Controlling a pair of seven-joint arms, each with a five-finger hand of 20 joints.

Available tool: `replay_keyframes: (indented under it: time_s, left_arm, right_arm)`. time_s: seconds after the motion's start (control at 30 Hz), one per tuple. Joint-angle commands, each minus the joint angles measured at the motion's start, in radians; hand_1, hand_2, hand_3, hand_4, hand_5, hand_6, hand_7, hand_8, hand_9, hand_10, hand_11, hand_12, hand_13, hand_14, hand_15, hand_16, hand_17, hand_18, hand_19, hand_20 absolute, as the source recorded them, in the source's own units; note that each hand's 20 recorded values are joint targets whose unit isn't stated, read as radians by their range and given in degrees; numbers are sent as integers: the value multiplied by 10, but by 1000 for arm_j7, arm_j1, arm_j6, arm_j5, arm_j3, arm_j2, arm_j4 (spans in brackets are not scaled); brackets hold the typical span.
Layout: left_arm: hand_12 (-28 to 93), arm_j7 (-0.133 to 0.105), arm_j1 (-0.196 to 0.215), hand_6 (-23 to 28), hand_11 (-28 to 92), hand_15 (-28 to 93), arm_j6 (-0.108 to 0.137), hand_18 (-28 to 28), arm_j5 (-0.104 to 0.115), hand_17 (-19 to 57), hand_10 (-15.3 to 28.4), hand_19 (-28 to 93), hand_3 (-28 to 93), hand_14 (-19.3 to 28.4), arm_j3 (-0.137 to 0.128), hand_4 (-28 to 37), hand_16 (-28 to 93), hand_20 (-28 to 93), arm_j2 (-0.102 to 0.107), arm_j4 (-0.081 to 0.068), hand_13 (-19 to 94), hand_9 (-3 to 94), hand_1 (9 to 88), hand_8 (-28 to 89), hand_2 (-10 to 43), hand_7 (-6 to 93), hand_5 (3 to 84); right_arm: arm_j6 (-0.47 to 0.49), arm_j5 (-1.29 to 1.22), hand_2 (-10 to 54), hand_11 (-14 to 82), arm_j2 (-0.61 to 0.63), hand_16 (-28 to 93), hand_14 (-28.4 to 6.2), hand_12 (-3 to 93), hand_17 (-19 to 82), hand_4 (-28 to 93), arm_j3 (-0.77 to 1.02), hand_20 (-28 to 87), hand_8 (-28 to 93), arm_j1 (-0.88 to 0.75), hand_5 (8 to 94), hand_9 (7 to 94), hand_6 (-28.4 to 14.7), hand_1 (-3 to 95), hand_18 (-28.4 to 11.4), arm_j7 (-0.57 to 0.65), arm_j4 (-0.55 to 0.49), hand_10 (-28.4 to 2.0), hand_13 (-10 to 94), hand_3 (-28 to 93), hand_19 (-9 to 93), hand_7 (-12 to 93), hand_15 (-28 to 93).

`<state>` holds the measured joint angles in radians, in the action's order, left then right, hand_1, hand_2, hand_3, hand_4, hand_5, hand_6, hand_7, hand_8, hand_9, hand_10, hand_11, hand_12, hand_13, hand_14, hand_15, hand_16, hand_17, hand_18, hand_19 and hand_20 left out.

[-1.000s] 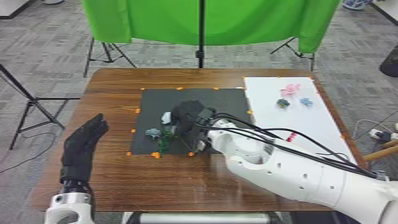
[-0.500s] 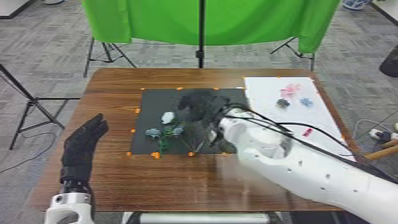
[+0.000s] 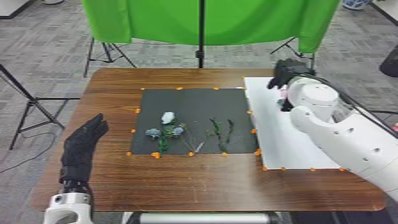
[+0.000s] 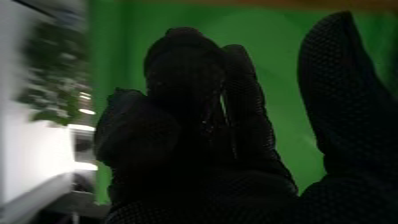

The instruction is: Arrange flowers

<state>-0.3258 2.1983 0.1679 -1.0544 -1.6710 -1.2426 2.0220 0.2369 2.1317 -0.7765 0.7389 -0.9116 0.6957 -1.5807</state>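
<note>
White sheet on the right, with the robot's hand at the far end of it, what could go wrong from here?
The right hand partly hides the pink flower, so it might nudge or crush it. The green stems lie loose on the dark sheet; a low return sweep could scatter them.

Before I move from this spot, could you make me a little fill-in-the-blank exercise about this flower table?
1. The hand at the far end of the white sheet is the robot's ____ one.
2. On the dark mat, the two blue flowers lie to the ____ of the two separate green sprigs.
3. The flower farthest from the robot on that mat is ____.
4. The cloth hanging beyond the table is ____.

Missing words: right; left; white; green.
</note>
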Motion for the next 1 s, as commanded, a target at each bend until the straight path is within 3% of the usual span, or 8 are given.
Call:
replay_keyframes:
  time_s: [0.03,0.33,0.43,0.5,0.57,0.7,0.87,1.0]
  left_arm:
    - [140,20,6,30,115,147,-18,131,-10,6,117,38,670,151,-6,-281,47,193,-4,-3,298,410,222,-52,-4,106,451]
    - [141,20,10,30,114,145,-23,131,-13,5,118,37,671,152,-7,-273,47,192,-12,-2,297,409,223,-51,-9,104,450]
    - [141,21,10,29,112,145,-21,131,-13,5,117,37,670,151,-8,-272,47,192,-13,-1,298,408,224,-51,-9,104,449]
    - [141,20,12,29,112,146,-19,131,-12,5,118,37,668,152,-8,-272,48,192,-13,-1,298,408,225,-51,-9,103,449]
    - [142,20,15,29,112,146,-17,131,-13,5,117,37,668,152,-9,-271,48,192,-14,1,298,407,226,-51,-9,103,450]
    - [142,22,18,30,112,146,-20,131,-13,5,116,37,667,152,-9,-270,48,192,-13,0,298,408,227,-51,-9,103,449]
    - [142,24,14,30,113,146,-24,131,-15,5,117,37,668,152,-5,-269,47,192,-14,-1,298,408,227,-50,-10,103,450]
    - [142,25,9,30,113,146,-28,131,-15,5,116,37,667,152,-2,-269,47,192,-12,-2,298,408,228,-50,-9,103,450]
  right_arm:
    - [-36,-36,-95,130,31,326,-58,211,586,-167,-2,520,-74,-59,561,655,0,387,-133,5,65,-167,849,599,932,95,572]
    - [-157,-79,-95,156,22,320,-50,212,602,-186,-8,527,-84,-115,609,697,13,409,-127,-38,117,-152,869,604,932,125,576]
    - [-272,-57,-95,184,25,326,-39,207,630,-213,-34,542,-95,-123,667,754,22,456,-117,-79,134,-129,890,623,932,153,576]
    - [-364,-32,-95,167,30,329,-31,248,643,-200,-46,554,-9,-129,705,797,23,520,-114,-103,134,-117,903,564,932,161,577]
    - [-400,-26,-95,124,38,332,-25,334,661,-177,-39,568,53,-134,773,874,26,592,-110,-115,105,-98,920,514,932,180,579]
    - [-464,-56,-95,118,62,339,-19,364,672,-185,-27,578,76,-143,812,909,20,610,-107,-159,-28,-87,928,533,932,200,580]
    - [-465,-110,-95,115,57,341,-18,372,673,-184,-104,578,80,-100,815,912,18,608,-106,-246,-175,-85,930,539,932,198,580]
    - [-392,-129,-95,113,4,343,-16,375,674,-186,-169,579,81,-67,816,912,18,607,-104,-302,-200,-84,929,539,932,196,579]
